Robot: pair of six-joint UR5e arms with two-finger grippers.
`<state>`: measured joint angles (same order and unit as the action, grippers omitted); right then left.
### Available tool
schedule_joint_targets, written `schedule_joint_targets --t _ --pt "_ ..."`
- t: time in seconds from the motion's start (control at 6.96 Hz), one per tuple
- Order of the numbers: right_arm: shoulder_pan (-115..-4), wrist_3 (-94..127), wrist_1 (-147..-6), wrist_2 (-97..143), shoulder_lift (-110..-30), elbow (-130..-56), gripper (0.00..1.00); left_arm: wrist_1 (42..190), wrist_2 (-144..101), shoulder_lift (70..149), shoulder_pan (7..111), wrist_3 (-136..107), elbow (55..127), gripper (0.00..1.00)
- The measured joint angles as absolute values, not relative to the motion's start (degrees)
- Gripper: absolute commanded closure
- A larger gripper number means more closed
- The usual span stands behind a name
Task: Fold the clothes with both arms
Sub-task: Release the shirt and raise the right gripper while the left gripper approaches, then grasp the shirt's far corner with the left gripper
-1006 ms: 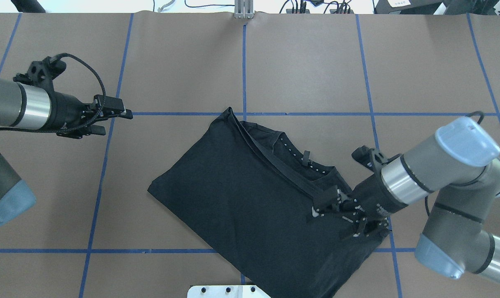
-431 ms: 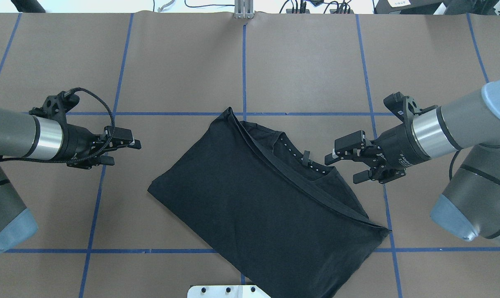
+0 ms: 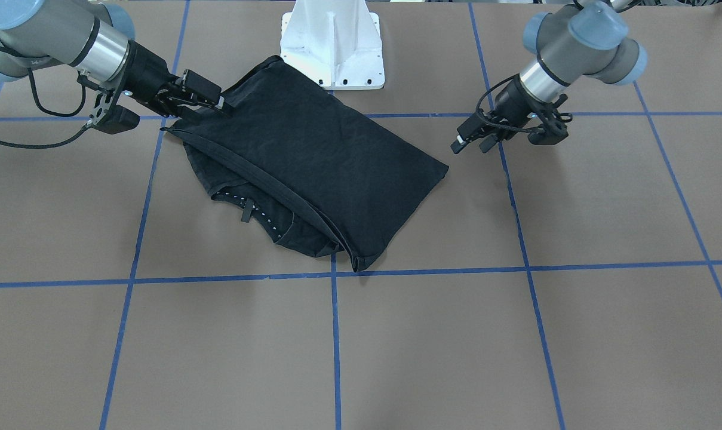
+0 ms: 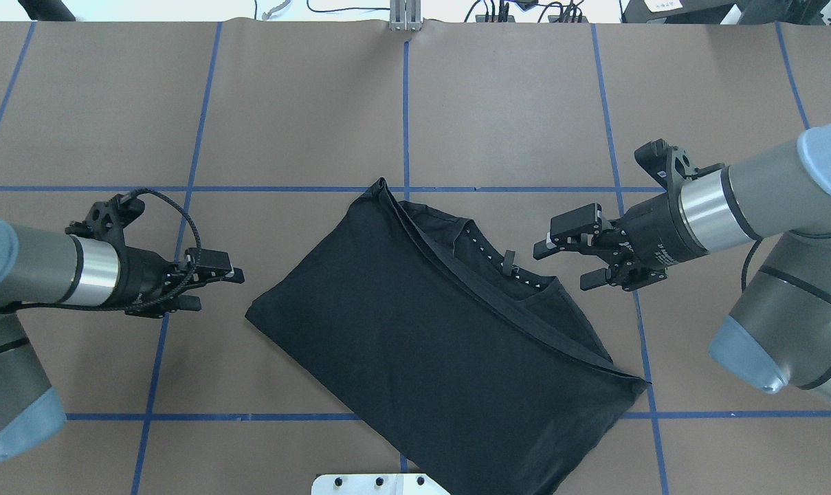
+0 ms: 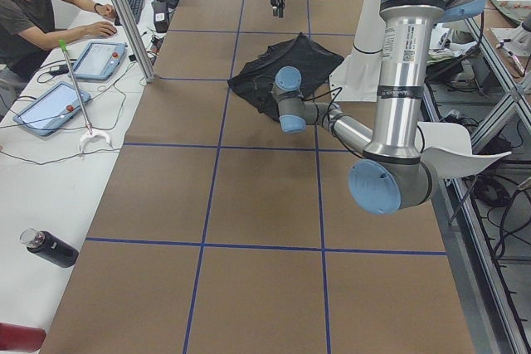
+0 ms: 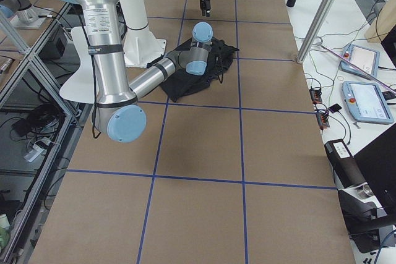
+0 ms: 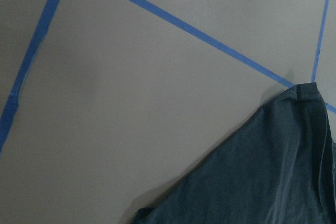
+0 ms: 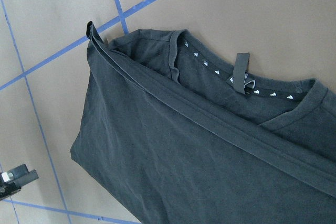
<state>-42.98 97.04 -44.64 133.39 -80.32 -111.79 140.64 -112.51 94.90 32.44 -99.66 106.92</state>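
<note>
Lying slantwise, soft rumpled black T-shirt (image 4: 415,330).

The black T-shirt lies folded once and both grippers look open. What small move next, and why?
Probably ease the left gripper toward the T-shirt's nearest corner and lower it to pinch. Both grippers are open and empty, the right gripper is by the collar end, and another fold likely needs both ends held.

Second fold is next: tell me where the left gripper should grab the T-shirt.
Probably the left corner of the T-shirt, approached low from the robot's left. The folded cloth lies flat, and that corner points toward the left gripper, clear of the collar.
</note>
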Motion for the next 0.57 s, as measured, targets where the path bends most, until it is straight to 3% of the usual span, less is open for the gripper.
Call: schedule_joint_targets --t 0.57 --pt "-43.3 97.0 -44.6 133.0 -80.2 -111.6 0.00 140.4 -108.9 100.0 28.5 -101.8 101.0 0.00"
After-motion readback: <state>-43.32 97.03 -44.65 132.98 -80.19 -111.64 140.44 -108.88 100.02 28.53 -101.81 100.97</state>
